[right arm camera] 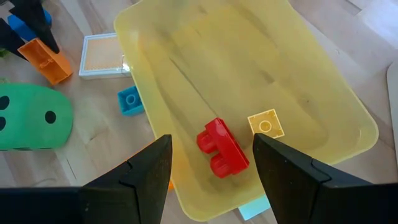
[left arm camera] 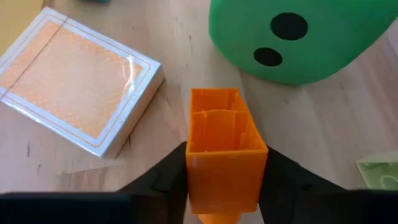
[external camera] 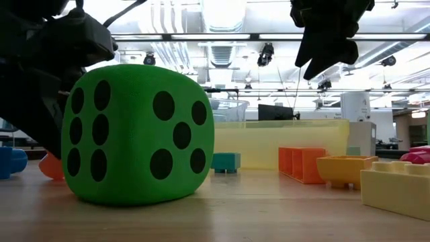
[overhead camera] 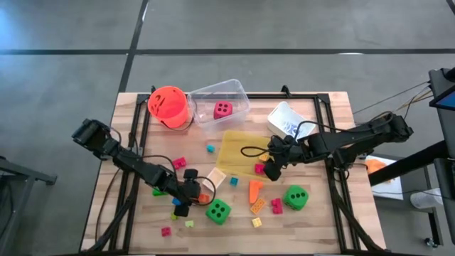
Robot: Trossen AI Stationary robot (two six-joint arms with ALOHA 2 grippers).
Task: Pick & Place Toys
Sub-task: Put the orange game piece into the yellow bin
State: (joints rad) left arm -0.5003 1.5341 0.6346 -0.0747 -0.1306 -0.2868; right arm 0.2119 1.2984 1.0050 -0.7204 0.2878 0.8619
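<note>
The left end effector has closed on an orange block, its fingers pressed to the block's two sides, beside a green die near the bench's front. The right end effector hangs with fingers apart, holding nothing, over a yellow tray containing a red block and a yellow block. The wooden bench is strewn with small blocks; behind it, a lit room with ceiling lamps.

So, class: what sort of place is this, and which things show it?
Probably a robotics lab or workshop in a large open hall: a wooden table on a bare concrete floor, and strip lights and exposed ducts on the ceiling in the low view.
</note>
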